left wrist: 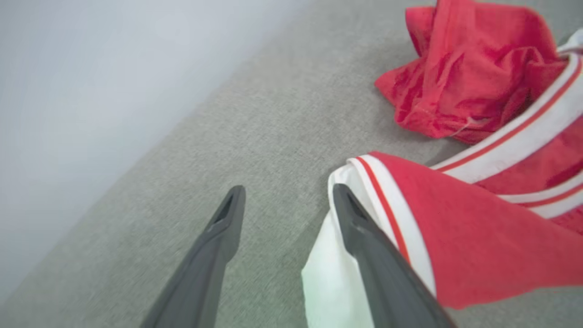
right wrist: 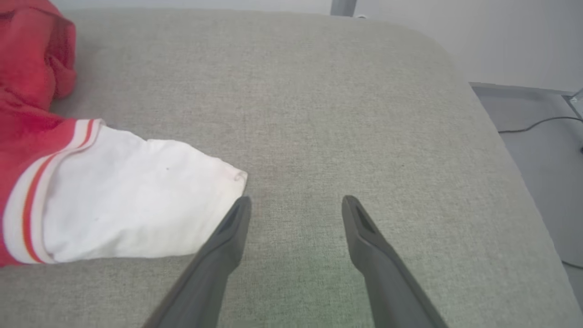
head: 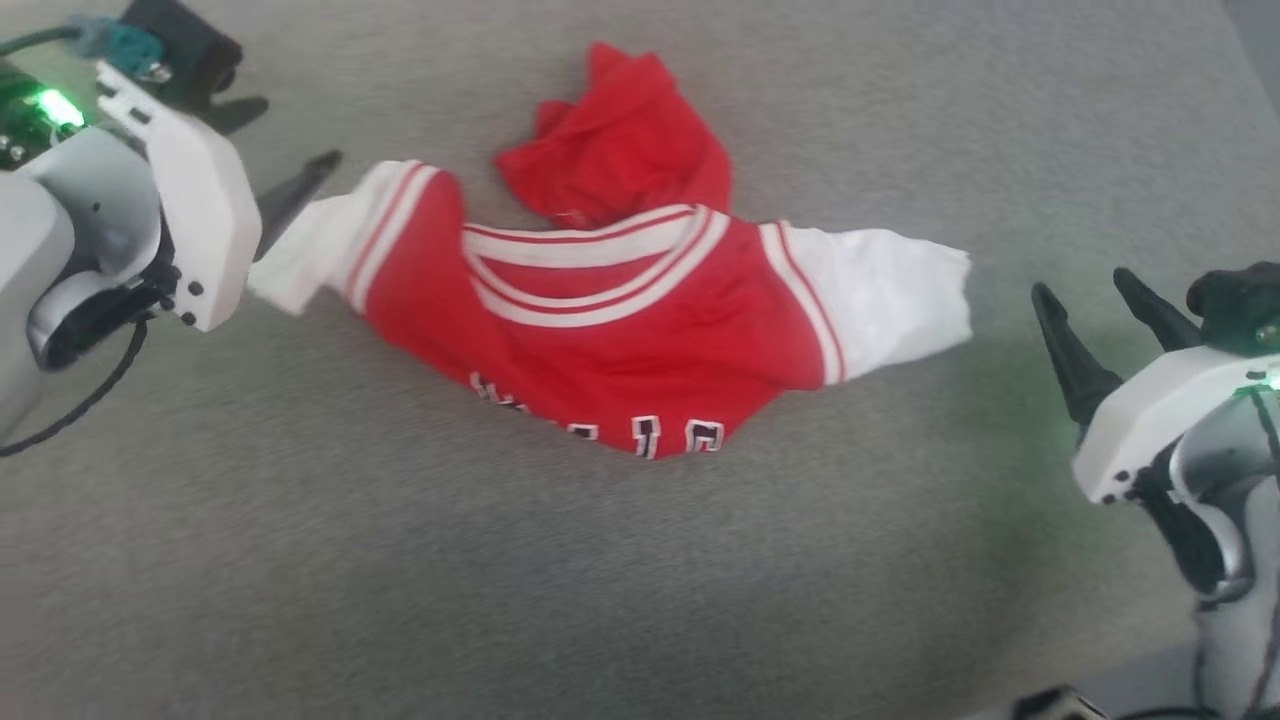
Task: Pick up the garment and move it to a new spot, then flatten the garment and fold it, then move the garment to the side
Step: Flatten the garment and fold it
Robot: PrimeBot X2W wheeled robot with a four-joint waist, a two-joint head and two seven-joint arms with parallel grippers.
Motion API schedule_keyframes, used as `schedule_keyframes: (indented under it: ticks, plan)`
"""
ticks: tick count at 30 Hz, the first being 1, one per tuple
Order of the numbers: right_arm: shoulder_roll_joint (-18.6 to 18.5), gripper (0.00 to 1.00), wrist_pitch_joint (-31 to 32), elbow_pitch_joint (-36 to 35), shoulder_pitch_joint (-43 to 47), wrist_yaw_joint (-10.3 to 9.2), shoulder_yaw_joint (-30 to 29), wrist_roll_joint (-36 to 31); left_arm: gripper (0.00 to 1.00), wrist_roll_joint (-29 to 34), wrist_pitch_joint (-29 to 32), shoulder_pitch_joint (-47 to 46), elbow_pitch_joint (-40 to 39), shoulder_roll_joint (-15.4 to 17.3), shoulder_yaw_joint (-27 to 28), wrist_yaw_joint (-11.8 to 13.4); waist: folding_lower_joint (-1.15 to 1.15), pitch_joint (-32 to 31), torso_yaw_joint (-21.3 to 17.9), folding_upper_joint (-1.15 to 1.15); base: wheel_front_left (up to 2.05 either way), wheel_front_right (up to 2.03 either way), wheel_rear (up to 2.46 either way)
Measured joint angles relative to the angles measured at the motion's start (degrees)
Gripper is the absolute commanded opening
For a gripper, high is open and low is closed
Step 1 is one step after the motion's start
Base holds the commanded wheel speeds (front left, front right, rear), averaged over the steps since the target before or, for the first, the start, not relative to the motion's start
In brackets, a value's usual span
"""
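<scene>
scene inspected on a grey fabric surface (head: 640, 600). the garment (head: 620, 330) is found lying across the middle of it, crumpled and not flattened. its red body is spread sideways, with the red-and-white striped trim (head: 590, 270) curved across the upper part and black-and-white lettering (head: 640, 432) partly folded under along the near edge. a bunched red portion (head: 620, 140) is heaped at the far side of the trim. one white sleeve (head: 310, 250) is extended toward the robot's left and the other white sleeve (head: 890, 300) toward its right.

the left gripper (head: 300, 128) is seen at the left sleeve end. in the left wrist view its fingers (left wrist: 227, 228) are held well apart, with bare grey fabric between them. one finger is laid against or just over the white sleeve cloth (left wrist: 332, 282); contact cannot be confirmed. no cloth is clamped.

the right gripper (head: 1081, 282) is placed near the right sleeve, apart from it in the head view. in the right wrist view its fingers (right wrist: 227, 246) are spread wide over bare surface, and one fingertip is seen just beside the cuff of the white sleeve (right wrist: 136, 196). nothing is held.

a floor with a dark cable (right wrist: 533, 123) is visible past the rounded edge of the surface.
</scene>
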Motion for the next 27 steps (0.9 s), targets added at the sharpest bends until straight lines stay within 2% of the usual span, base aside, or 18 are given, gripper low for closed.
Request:
schedule_keyframes:
  ticks: [4, 6, 9, 13, 15, 16, 19, 23, 27]
  plan:
    - [-5.8, 1.00, 7.7, -1.3, -0.1, 0.00, 2.7, 2.4, 1.00, -0.2, -11.4, 3.3, 0.7, -0.5, 1.7, 0.1, 0.00, -1.5, 3.3, 0.01, 0.00, 0.00, 0.00]
    - [-8.0, 1.00, 11.8, -2.0, -0.5, 0.00, 3.8, 4.6, 1.00, -0.1, -17.2, 5.9, 0.5, -1.5, 2.5, 1.4, 0.00, -2.2, 5.2, 0.01, 0.00, 0.00, 0.00]
    - [-11.7, 1.00, 18.0, -2.4, -0.9, 0.00, 4.6, 7.6, 1.00, -0.6, -25.3, 10.9, -0.3, -3.0, 4.2, 4.8, 0.00, -3.2, 8.0, 0.01, 0.00, 0.00, 0.00]
    - [-14.4, 1.00, 26.4, -2.2, -1.0, 0.00, 4.3, 13.3, 1.00, -0.8, -28.6, 17.8, -3.1, -5.4, 8.5, 9.9, 0.00, -4.1, 11.9, 0.00, 0.00, 0.00, 0.00]
    - [-16.2, 1.00, 29.6, -1.9, -1.1, 0.00, 3.5, 14.9, 1.00, 0.7, -28.7, 21.8, -6.4, -7.0, 14.2, 11.7, 0.00, -4.3, 13.7, 0.01, 0.00, 0.00, 0.00]
    - [-17.6, 1.00, 31.6, -1.5, -1.2, 0.00, 2.1, 15.7, 1.00, 4.1, -28.8, 26.5, -9.8, -9.2, 21.2, 13.6, 0.00, -4.3, 15.5, 0.01, 0.00, 0.00, 0.00]
    - [-18.5, 1.00, 34.4, -0.4, -1.1, 0.00, -0.1, 16.7, 1.00, 9.3, -28.8, 36.2, -13.7, -12.3, 30.2, 14.3, 0.00, -4.1, 17.9, 0.01, 0.00, 0.00, 0.00]
    - [-19.5, 1.00, 37.3, 0.3, -1.1, 0.00, -1.6, 17.9, 1.00, 16.6, -28.8, 45.7, -18.2, -16.9, 41.8, 13.7, 0.00, -3.2, 20.3, 0.01, 0.00, 0.00, 0.00]
    - [-19.0, 1.00, 39.6, 1.5, -1.7, 0.00, -2.7, 18.1, 1.00, 23.3, -28.8, 52.5, -21.1, -21.8, 50.6, 11.3, 0.00, -1.7, 21.6, 0.01, 0.00, 0.00, 0.00]
